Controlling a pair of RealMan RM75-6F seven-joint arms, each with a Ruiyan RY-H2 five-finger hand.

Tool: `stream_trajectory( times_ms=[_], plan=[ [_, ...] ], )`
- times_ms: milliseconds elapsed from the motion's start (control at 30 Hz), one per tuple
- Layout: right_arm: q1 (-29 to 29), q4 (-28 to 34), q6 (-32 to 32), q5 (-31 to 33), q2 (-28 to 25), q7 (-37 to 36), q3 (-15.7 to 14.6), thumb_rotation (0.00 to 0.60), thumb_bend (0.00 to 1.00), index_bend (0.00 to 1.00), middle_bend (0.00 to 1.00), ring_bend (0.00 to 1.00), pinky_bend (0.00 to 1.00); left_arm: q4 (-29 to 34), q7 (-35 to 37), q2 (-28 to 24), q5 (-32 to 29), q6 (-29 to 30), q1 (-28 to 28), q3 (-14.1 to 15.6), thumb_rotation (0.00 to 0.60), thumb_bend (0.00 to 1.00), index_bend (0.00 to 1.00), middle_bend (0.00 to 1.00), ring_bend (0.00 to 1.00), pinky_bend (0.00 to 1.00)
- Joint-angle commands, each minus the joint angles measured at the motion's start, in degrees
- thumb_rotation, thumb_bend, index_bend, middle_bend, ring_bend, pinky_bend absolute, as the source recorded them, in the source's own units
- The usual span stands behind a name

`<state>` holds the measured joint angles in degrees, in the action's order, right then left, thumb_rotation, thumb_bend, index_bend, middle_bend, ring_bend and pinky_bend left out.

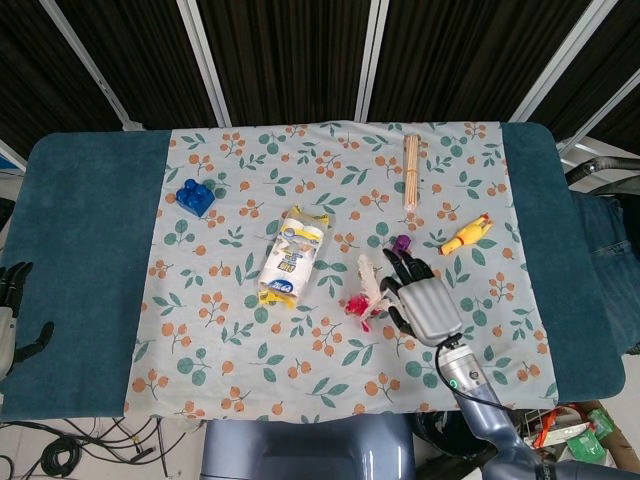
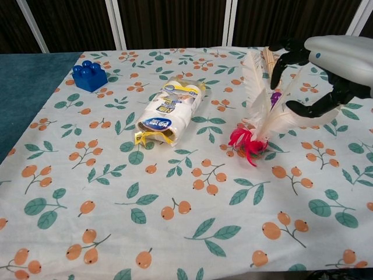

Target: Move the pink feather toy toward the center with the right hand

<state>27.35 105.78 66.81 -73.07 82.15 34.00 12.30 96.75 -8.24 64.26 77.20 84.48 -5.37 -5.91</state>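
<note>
The right hand [image 2: 326,70] is open beside the white feathers of the feather toy [image 2: 256,116], which has a pink tuft, just right of the packet [image 2: 169,111]; its writing is too small to read.
</note>
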Motion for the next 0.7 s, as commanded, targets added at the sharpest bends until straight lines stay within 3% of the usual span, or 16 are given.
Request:
stream_trajectory(
  times_ms=[33,100,200,467,700],
  plan=[
    [0.49,1.55,0.27,0.65,0.52,1.82,-0.59,0.6,0.3,0.12,0.02,0.02,0.15,0.03,0.01,0.0,-0.03,-0.02,0.0,0.0,0.6,0.32,0.04,0.06,0.01,0.05],
    [0.66,2.25,0.65,0.66,0.79,2.41,-0.67,0.6,0.28,0.04,0.02,0.02,0.15,0.02,-0.02,0.0,-0.02,-0.03,-0.01,0.01,0.6,0.32,0.04,0.06,0.01,0.05],
    [0.89,3.22,1.09,0.47,0.99,3.21,-0.91,0.6,0.27,0.0,0.02,0.02,0.15,0.03,-0.03,0.0,-0.02,0.0,0.0,0.01,0.6,0.32,0.04,0.06,0.01,0.05],
    [0.33,6.82,3.09,0.68,-0.82,5.49,-1.69,0.6,0.26,0.0,0.02,0.01,0.15,-0.02,0.03,-0.02,0.01,0.03,-0.01,0.0,0.6,0.32,0.04,0.06,0.01,0.05],
    [-3.84,12.53,9.11,-0.67,-7.34,2.38,-1.59,0.6,0.26,0.0,0.02,0.02,0.15,-0.08,-0.02,0.0,0.18,0.15,0.02,0.05,0.6,0.32,0.04,0.06,0.01,0.05]
  ],
)
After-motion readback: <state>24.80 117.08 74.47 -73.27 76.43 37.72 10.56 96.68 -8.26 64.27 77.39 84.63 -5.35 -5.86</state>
